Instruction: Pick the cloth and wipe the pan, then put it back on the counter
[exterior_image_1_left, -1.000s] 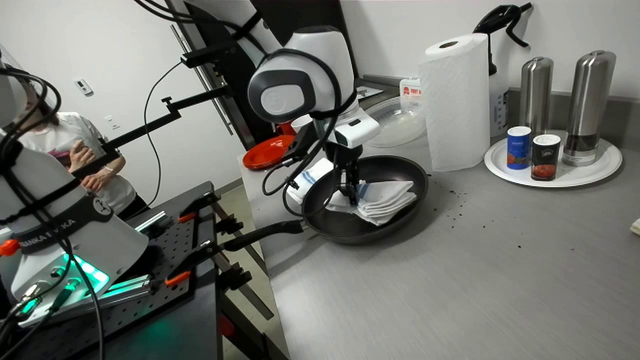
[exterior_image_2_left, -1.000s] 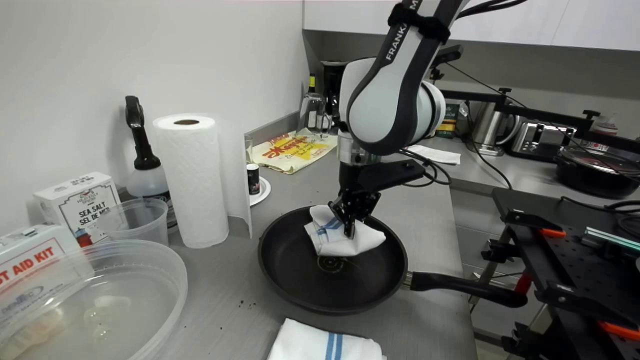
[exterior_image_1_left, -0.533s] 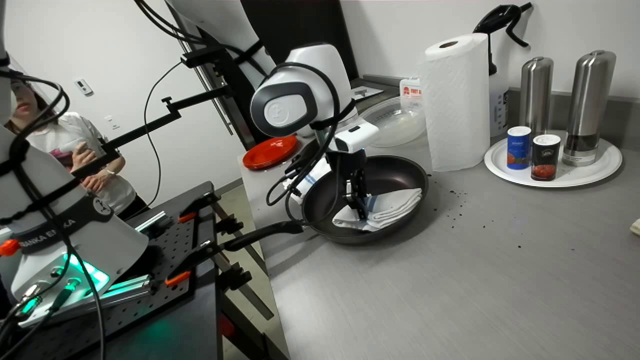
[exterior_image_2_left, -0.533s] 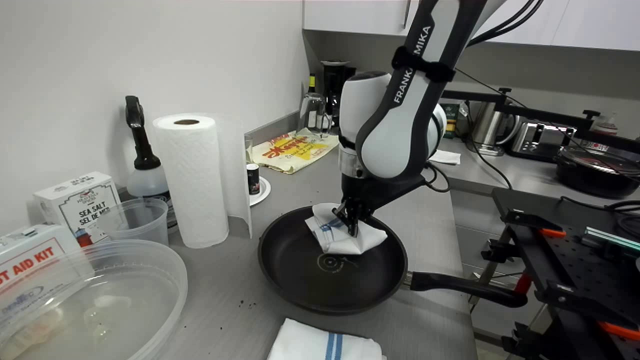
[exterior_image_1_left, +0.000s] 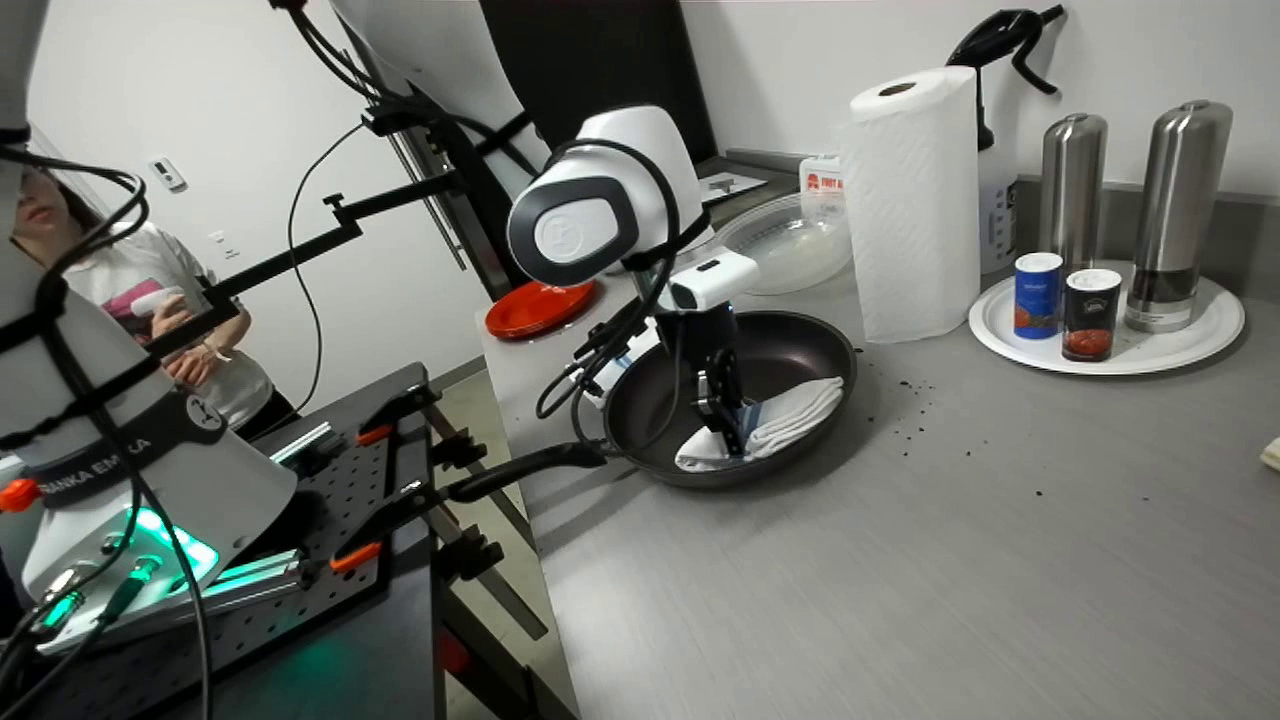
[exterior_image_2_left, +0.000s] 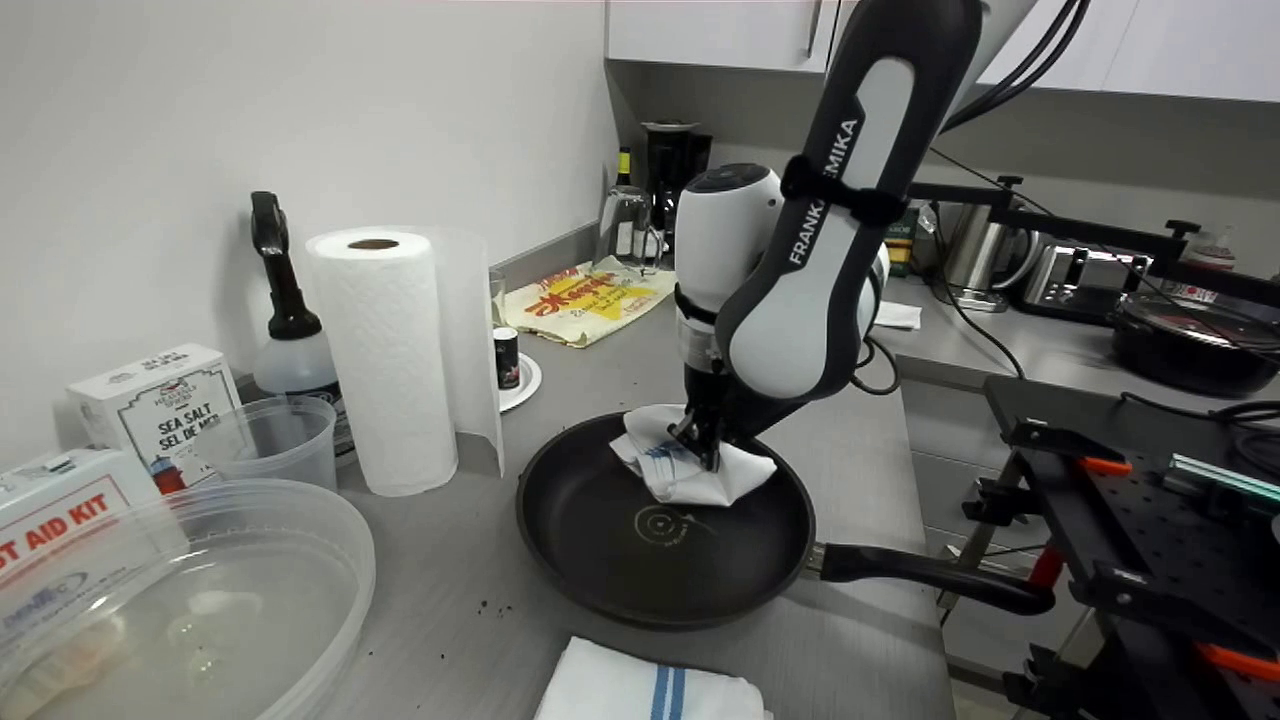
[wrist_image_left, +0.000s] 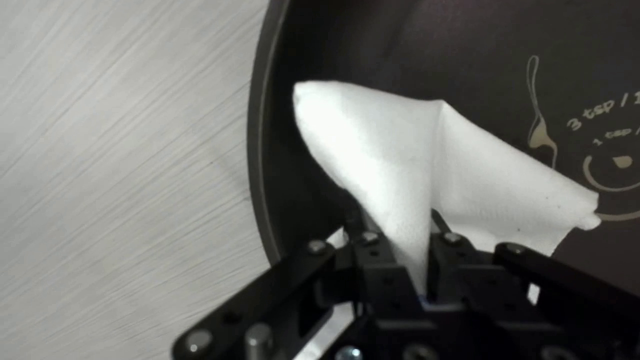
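The cloth, a rumpled white towel with blue stripes, lies inside the pan and shows in both exterior views (exterior_image_1_left: 795, 415) (exterior_image_2_left: 690, 485) and in the wrist view (wrist_image_left: 385, 145). My gripper (exterior_image_1_left: 735, 445) (exterior_image_2_left: 708, 460) (wrist_image_left: 400, 220) points down into the pan, shut on a fold of the cloth. The fold stands up between the fingers, and the rest of the cloth spreads to both sides. The round black pan (exterior_image_2_left: 620, 560) (exterior_image_1_left: 775, 345) (wrist_image_left: 325, 40) sits on the grey counter (exterior_image_1_left: 900, 560) (exterior_image_2_left: 450, 580) (wrist_image_left: 125, 150). Its fingertips are partly hidden by cloth in the exterior views.
A second folded white towel (exterior_image_2_left: 650, 690) lies beside the pan. A paper-towel roll (exterior_image_1_left: 910, 210) (exterior_image_2_left: 385, 370), a clear bowl (exterior_image_2_left: 350, 540) and a white tray (exterior_image_1_left: 1150, 365) with jars stand around it. The pan's handle (exterior_image_1_left: 530, 468) (exterior_image_2_left: 940, 575) sticks out past the counter edge.
My gripper and the cloth have slid a short way across the pan, down and to the right in an exterior view. The arm has lowered and tilted. The pan has not moved.
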